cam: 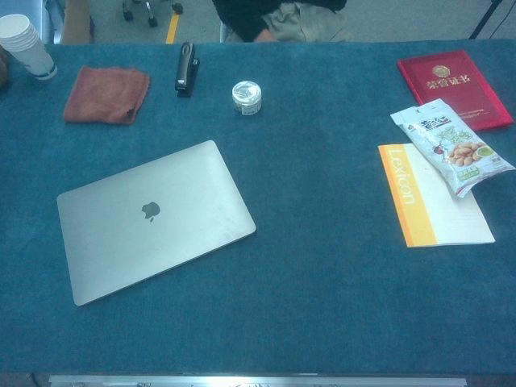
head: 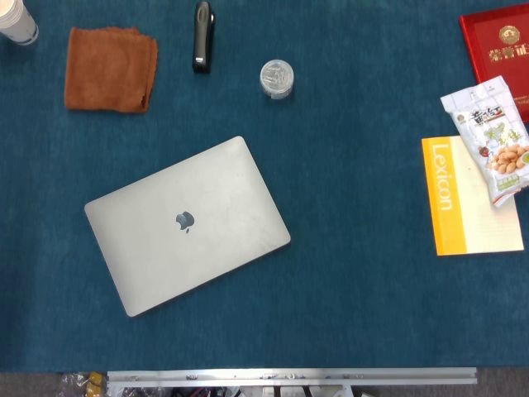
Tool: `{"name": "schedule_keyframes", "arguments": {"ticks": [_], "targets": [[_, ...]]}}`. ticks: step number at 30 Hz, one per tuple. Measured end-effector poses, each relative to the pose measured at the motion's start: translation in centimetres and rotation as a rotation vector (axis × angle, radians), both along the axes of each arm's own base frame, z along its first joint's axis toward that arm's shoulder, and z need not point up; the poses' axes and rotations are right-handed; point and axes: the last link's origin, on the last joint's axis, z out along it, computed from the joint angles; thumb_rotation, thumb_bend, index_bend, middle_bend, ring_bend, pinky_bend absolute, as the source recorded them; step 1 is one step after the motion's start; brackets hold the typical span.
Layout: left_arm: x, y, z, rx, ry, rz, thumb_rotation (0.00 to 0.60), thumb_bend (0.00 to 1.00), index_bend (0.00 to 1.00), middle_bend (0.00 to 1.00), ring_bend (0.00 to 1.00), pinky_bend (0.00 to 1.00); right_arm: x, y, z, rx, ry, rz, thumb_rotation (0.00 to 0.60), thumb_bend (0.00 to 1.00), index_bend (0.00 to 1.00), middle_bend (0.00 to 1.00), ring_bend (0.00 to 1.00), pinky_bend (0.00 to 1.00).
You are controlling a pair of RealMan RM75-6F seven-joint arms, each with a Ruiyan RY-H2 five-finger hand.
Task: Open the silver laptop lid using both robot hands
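Note:
The silver laptop [head: 188, 225] lies flat and closed on the blue tabletop, left of centre, turned a little so its right corner points away from me. Its dark logo faces up. The chest view shows the same laptop [cam: 153, 219] with the lid down. Neither of my hands nor any part of an arm appears in either view.
Behind the laptop lie a brown cloth [head: 111, 68], a black stapler [head: 202, 35] and a small round tin [head: 277, 78]. Paper cups [cam: 27, 44] stand at the far left corner. At the right are a yellow-edged book [head: 473, 196], a snack bag [head: 494, 136] and a red folder [head: 499, 45].

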Motion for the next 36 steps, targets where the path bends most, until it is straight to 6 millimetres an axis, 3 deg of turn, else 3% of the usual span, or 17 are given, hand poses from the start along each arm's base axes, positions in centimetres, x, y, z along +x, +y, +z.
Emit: {"name": "schedule_keyframes", "arguments": {"ticks": [18, 36], "targets": [[0.2, -0.2, -0.4, -0.072, 0.006, -0.033, 0.6, 0.23, 0.0, 0.0, 0.0, 0.0, 0.4, 0.1, 0.3, -0.009, 0.0, 0.013, 0.6, 0.29, 0.0, 0.07, 0.01, 0.06], [3.2, 0.5, -6.0, -0.423, 0.069, -0.15, 0.6, 0.23, 0.0, 0.0, 0.0, 0.0, 0.1, -0.7, -0.2, 0.01, -0.011, 0.013, 0.6, 0.29, 0.0, 0.07, 0.01, 0.06]]}}
